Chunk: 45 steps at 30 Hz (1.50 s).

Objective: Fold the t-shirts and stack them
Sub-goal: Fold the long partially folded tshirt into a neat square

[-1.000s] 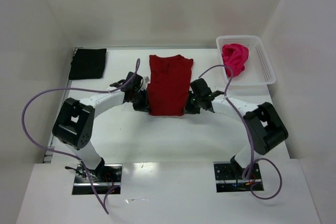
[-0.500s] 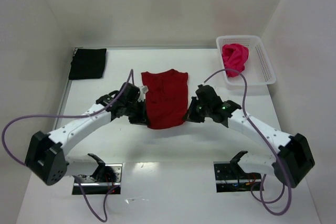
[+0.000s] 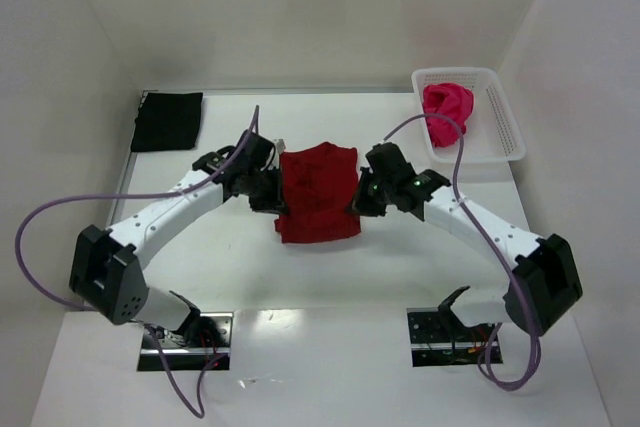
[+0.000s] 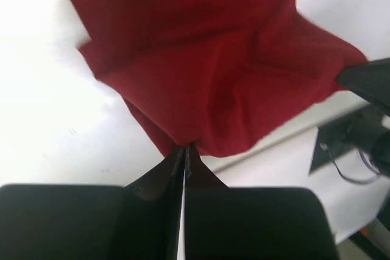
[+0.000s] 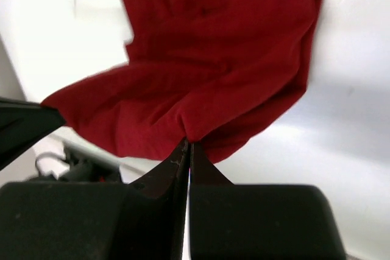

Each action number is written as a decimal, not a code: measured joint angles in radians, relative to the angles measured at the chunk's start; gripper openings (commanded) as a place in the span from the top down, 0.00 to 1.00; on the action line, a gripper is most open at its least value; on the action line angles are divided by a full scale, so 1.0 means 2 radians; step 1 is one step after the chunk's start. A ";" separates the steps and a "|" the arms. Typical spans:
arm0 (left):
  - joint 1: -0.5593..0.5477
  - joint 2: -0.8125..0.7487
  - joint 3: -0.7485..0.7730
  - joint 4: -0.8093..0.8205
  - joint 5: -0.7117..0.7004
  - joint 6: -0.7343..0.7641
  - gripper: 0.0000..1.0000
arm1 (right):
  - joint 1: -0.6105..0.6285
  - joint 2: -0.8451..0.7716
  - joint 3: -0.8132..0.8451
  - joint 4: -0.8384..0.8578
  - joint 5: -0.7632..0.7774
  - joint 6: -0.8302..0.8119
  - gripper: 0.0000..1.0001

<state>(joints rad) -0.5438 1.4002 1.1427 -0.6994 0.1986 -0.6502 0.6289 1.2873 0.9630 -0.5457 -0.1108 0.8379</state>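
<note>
Two arms reach inward from the near edge of the desk (image 3: 400, 257), elbows spread wide, wrists converging at mid-desk. The left gripper (image 3: 272, 190) is clenched on the left edge of the crimson t-shirt (image 3: 317, 192) and the right gripper (image 3: 358, 197) pinches its right edge, the cloth spread out between them. Three t-shirts show: this one, one black t-shirt (image 3: 167, 120) folded at the far left corner, and one magenta t-shirt (image 3: 447, 112) crumpled in the single white basket (image 3: 505, 127) at the far right corner.

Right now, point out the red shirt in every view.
Top external: red shirt in the middle of the table.
Left wrist: red shirt fills the upper frame, pinched by the left gripper at bottom centre.
Right wrist: red shirt fills the upper frame, pinched by the right gripper at bottom centre.
Shared landmark: the white table around the shirt.
</note>
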 measured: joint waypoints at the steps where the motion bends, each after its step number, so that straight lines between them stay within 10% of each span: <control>1: 0.005 0.012 0.009 0.000 -0.004 0.003 1.00 | -0.007 0.012 0.007 0.000 0.001 -0.006 1.00; 17: 0.127 0.190 0.177 0.026 0.000 0.052 1.00 | -0.103 0.218 0.207 0.029 0.007 -0.095 1.00; 45: 0.175 0.356 0.313 0.045 0.057 0.066 1.00 | -0.140 0.416 0.390 0.037 -0.002 -0.141 1.00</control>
<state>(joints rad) -0.1947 2.1117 1.7683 -0.6094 0.3130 -0.5182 0.3485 2.1201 1.7424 -0.4725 -0.1139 0.5564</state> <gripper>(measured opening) 0.008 0.007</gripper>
